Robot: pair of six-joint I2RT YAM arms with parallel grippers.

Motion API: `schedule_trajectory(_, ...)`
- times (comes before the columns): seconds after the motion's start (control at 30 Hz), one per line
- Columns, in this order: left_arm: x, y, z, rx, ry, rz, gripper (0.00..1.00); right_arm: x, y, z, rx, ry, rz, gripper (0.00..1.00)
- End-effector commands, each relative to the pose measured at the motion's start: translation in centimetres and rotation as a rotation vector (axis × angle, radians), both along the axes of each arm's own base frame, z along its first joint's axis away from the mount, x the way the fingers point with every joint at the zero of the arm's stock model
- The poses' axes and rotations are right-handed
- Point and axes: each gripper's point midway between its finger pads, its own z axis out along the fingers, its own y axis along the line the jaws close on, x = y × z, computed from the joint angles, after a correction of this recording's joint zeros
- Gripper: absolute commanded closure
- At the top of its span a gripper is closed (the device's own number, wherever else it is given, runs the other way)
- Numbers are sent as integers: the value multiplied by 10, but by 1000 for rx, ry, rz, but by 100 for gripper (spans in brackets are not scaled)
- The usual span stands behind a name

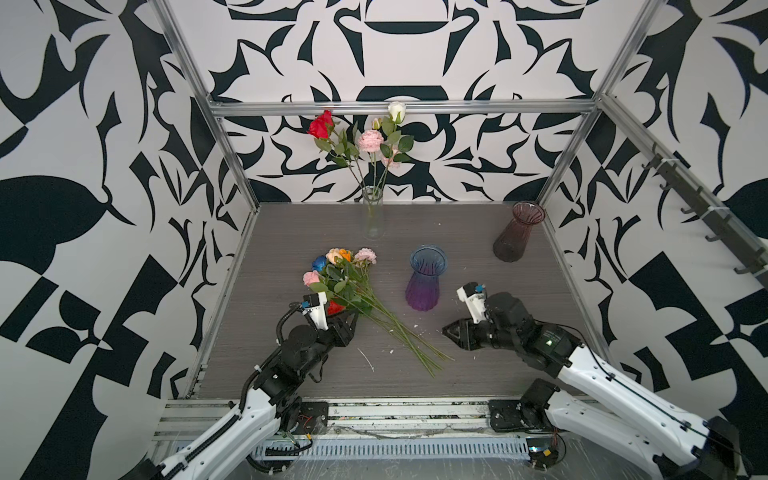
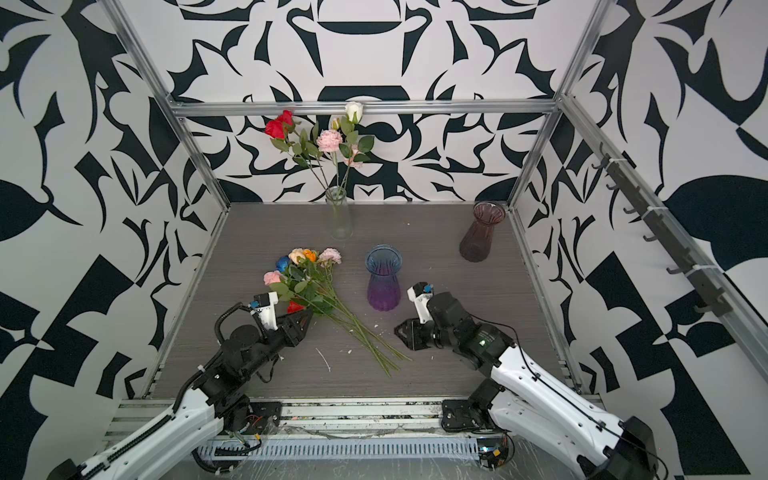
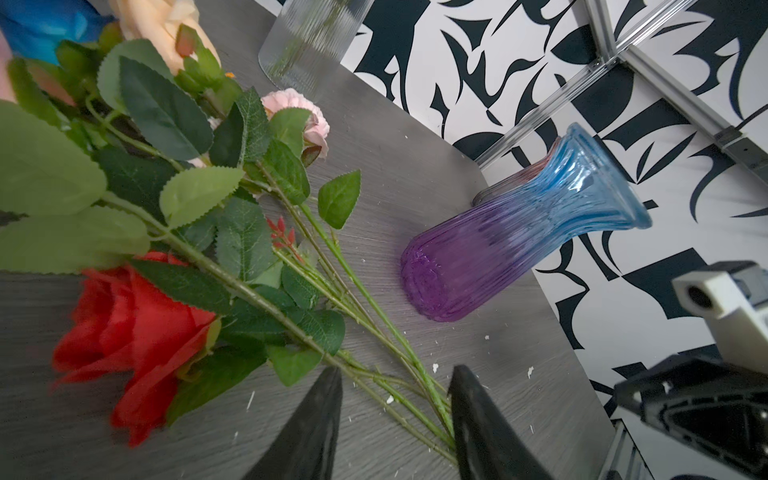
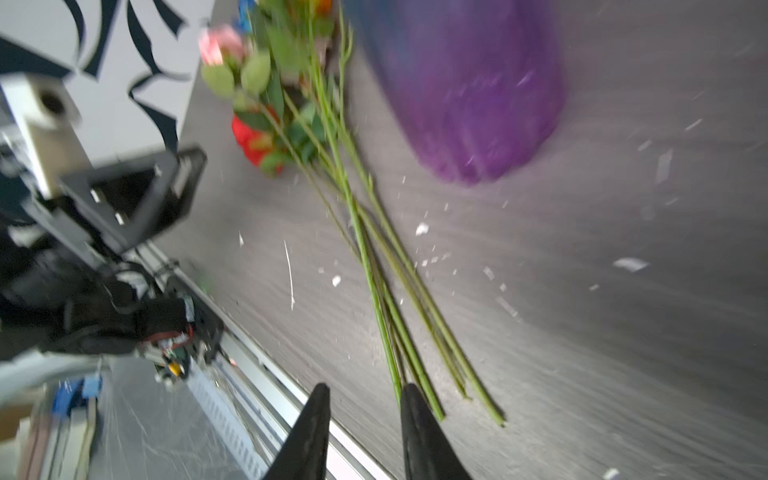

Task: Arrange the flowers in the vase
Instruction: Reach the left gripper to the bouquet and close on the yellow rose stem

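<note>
Left arm [image 1: 257,411] low, jaws parted at flowers [image 1: 348,286]

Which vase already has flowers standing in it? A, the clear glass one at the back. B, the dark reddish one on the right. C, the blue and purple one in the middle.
A: flowers stand in the clear glass vase; the blue and purple vase and the reddish vase hold none.

The vase [image 1: 424,282] is glossy ribbed glass, the table [image 1: 291,232] matt wood-grain.
</note>
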Motion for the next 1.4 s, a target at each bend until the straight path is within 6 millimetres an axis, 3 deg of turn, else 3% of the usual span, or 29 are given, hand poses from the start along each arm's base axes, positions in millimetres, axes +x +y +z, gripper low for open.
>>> schedule_trajectory(0.0, 11, -14, 35, -110, -63, -18, 53, 9, 22, 8, 54, -60, 11, 68)
schedule_trajectory(0.13, 22, -27, 23, -135, 20, -25, 52, 13, 32, -7, 15, -5, 30, 69)
schedule_trajectory(0.2, 30, -36, 16, -131, 83, -27, 57, 14, 33, -21, -15, 38, 24, 74)
schedule_trajectory(0.3, 38, -62, 8, -102, 140, -80, 60, 15, 37, -33, -47, 80, 36, 74)
schedule_trajectory(0.4, 47, -85, -3, -54, 223, -105, 56, 16, 38, -36, -55, 85, 34, 74)
schedule_trajectory(0.53, 58, -104, -30, -44, 348, -100, 58, 14, 34, -34, -44, 76, 21, 72)
schedule_trajectory(0.63, 65, -105, -38, -49, 378, -65, 60, 14, 28, -30, -43, 57, 3, 71)
schedule_trajectory(0.77, 65, -95, -45, 32, 433, -2, 52, 14, 22, -27, -36, 36, -18, 71)
schedule_trajectory(0.93, 61, -82, -47, 92, 456, 68, 50, 14, 20, -23, -23, 20, -29, 71)
schedule_trajectory(1.37, 65, -89, -58, 89, 500, 74, 50, 13, 17, -20, -18, 9, -38, 71)
